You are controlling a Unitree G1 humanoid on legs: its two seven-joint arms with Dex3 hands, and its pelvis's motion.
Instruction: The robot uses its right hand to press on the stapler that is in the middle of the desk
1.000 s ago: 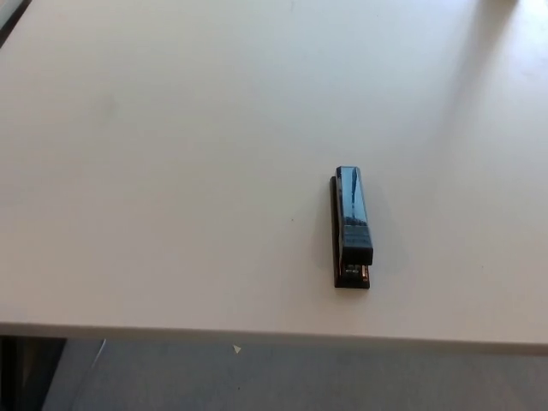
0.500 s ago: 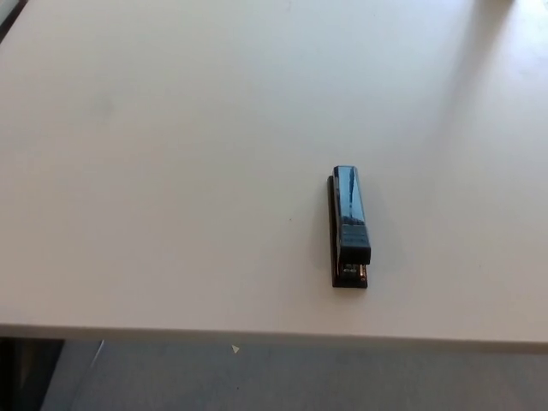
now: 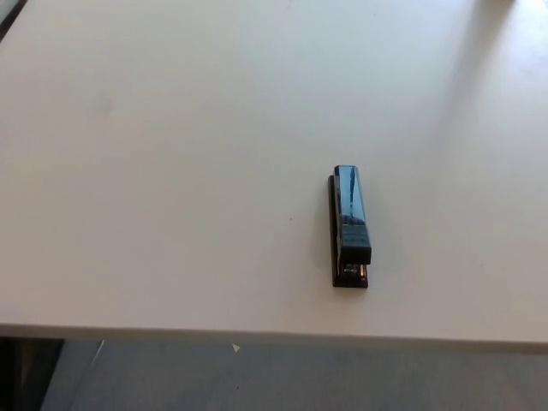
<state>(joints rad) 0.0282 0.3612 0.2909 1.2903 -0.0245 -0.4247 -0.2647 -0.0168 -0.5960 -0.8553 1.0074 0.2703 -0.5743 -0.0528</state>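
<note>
A black stapler (image 3: 350, 225) lies flat on the white desk (image 3: 171, 171), right of centre and close to the front edge. Its long side runs away from me, and the stapling end with a metal part faces the near edge. Nothing touches it. Neither of my hands shows in the head view.
The desk's front edge (image 3: 257, 332) runs across the bottom of the picture, with grey floor (image 3: 282, 377) below it. A dark strip (image 3: 17, 372) stands at the bottom left corner under the desk.
The whole picture shifted by a few pixels between one second ago and now, so the camera moved slightly. The stapler itself has not moved.
</note>
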